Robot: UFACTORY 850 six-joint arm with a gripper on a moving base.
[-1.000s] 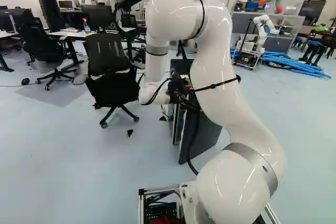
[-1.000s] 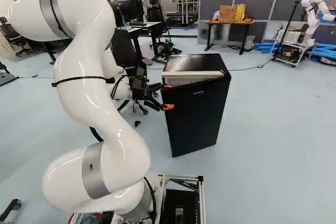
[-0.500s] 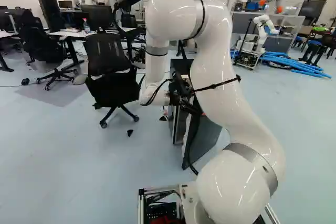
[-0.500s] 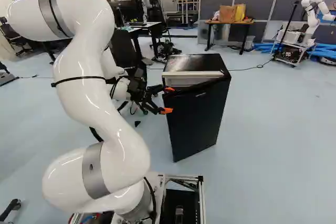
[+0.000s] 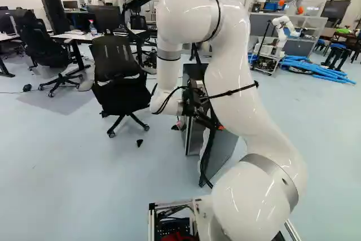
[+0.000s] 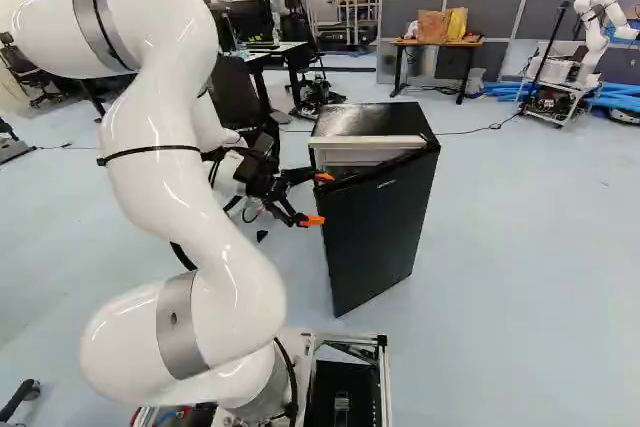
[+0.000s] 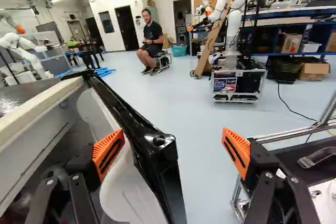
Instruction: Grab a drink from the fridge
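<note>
right base view, left to right: gripper [image 6: 320, 199] open, one finger inside the ajar door [image 6: 385, 222]; fridge [image 6: 352, 121] behind it, drink not made out. step judged: opening; next, push the door wider from inside.

Robotics lab: another robot [image 6: 596, 41], desk [image 6: 436, 44], office chair [image 5: 117, 93].

Fridge door [image 7: 157, 156]: ajar; its edge stands between the spread fingers of the tool [image 6: 317, 198] and obstructs sideways travel.
Door gap: admits one finger; white door liner [image 7: 123, 195] narrows this passage.
Cabinet rim [image 7: 39, 111]: bounds the gap opposite the door.
Outer side: free room between door and other finger, above the floor [image 7: 202, 140].
Base frame [image 6: 384, 377]: low obstacle, nearer the arm.
</note>
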